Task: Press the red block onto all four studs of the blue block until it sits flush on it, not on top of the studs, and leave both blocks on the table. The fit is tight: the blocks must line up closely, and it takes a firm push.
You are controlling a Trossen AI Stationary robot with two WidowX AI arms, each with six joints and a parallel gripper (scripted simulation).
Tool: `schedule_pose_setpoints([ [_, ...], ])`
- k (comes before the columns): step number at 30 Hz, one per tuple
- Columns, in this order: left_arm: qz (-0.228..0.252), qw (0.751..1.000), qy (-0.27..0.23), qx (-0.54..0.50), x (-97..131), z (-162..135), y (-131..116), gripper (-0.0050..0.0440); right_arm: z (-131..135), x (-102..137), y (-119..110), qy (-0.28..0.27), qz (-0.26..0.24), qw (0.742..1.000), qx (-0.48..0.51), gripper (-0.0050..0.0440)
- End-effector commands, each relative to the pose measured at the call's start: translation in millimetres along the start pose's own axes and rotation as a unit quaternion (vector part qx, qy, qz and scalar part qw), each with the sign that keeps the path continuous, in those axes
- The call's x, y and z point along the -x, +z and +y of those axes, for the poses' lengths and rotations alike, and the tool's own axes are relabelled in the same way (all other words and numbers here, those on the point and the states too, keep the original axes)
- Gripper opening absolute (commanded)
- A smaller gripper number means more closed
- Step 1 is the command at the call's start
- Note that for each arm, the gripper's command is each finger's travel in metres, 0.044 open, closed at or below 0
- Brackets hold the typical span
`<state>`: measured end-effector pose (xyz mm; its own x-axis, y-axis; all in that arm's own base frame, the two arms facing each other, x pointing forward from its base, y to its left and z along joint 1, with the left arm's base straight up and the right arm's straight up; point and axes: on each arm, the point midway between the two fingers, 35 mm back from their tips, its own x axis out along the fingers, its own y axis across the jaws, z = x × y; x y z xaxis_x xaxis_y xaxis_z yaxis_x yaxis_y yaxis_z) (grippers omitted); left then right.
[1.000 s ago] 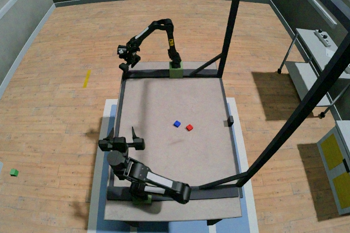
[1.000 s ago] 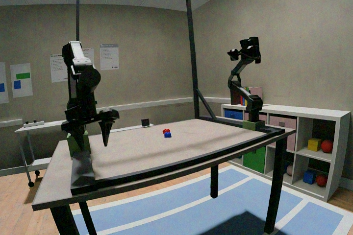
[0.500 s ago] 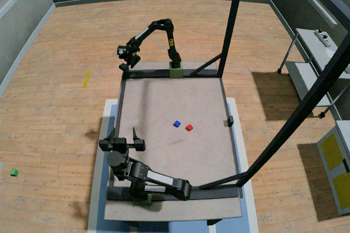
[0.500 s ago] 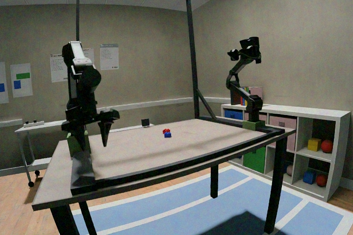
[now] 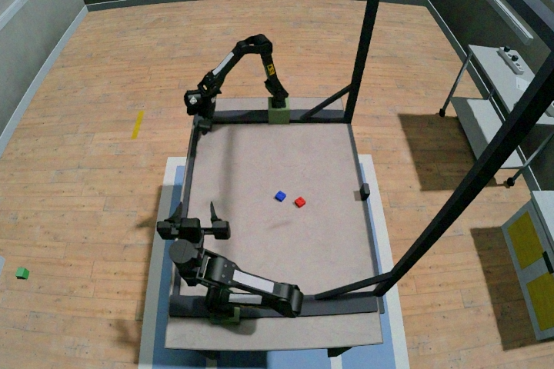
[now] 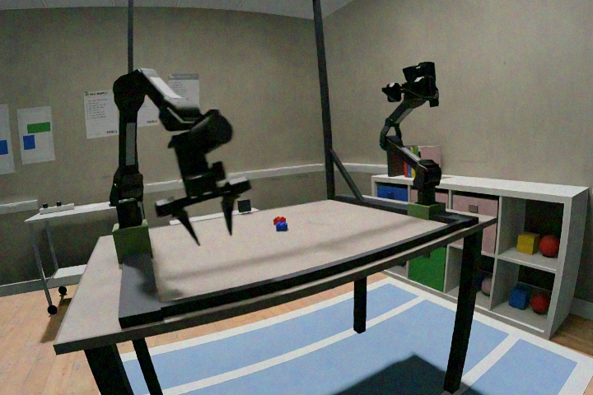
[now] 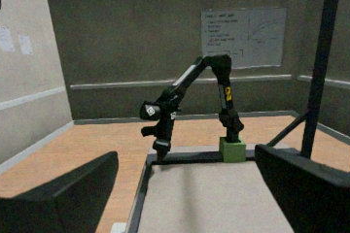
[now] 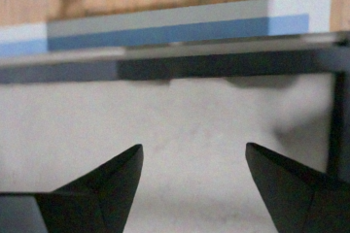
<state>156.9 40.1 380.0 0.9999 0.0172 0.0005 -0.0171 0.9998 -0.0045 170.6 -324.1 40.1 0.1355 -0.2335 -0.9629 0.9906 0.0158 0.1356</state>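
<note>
Top and exterior: shared table

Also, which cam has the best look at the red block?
Top: the red block is unobstructed there, apart from the blue block. Exterior has the blue block partly covering it. Neither wrist view shows it.
</note>
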Motion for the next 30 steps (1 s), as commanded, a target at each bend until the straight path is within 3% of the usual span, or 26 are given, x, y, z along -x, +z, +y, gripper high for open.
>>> schedule_pose_setpoints([
  [1, 0.0, 1.0, -0.002, -0.002, 0, 2, 1, 0.04, 47, 1, 0, 0.021, 0.003, 0.995, 0.096, 0.0309],
  [7, 0.0, 1.0, -0.002, -0.002, 0, 2, 1, 0.04, 126, -4, -38, 0.047, 0.024, 0.96, 0.274, 0.0309],
  [12, 0.0, 1.0, -0.002, -0.002, 0, 2, 1, 0.04, 183, -6, -82, 0.069, 0.037, 0.908, 0.412, 0.0309],
  [14, 0.0, 1.0, -0.002, -0.002, 0, 2, 1, 0.04, 183, -6, -82, 0.069, 0.037, 0.908, 0.412, 0.0309],
  [18, 0.0, 1.0, -0.002, -0.002, 0, 2, 1, 0.04, 233, -5, -137, 0.091, 0.048, 0.836, 0.539, 0.0309],
  [22, 0.0, 1.0, -0.002, -0.002, 0, 2, 1, 0.04, 261, -3, -180, 0.105, 0.053, 0.777, 0.619, 0.0309],
  [29, 0.0, 1.0, -0.002, -0.002, 0, 2, 1, 0.04, 301, 4, -273, 0.132, 0.06, 0.644, 0.751, 0.0309],
  [30, 0.0, 1.0, -0.002, -0.002, 0, 2, 1, 0.04, 301, 4, -273, 0.132, 0.06, 0.644, 0.751, 0.0309],
])
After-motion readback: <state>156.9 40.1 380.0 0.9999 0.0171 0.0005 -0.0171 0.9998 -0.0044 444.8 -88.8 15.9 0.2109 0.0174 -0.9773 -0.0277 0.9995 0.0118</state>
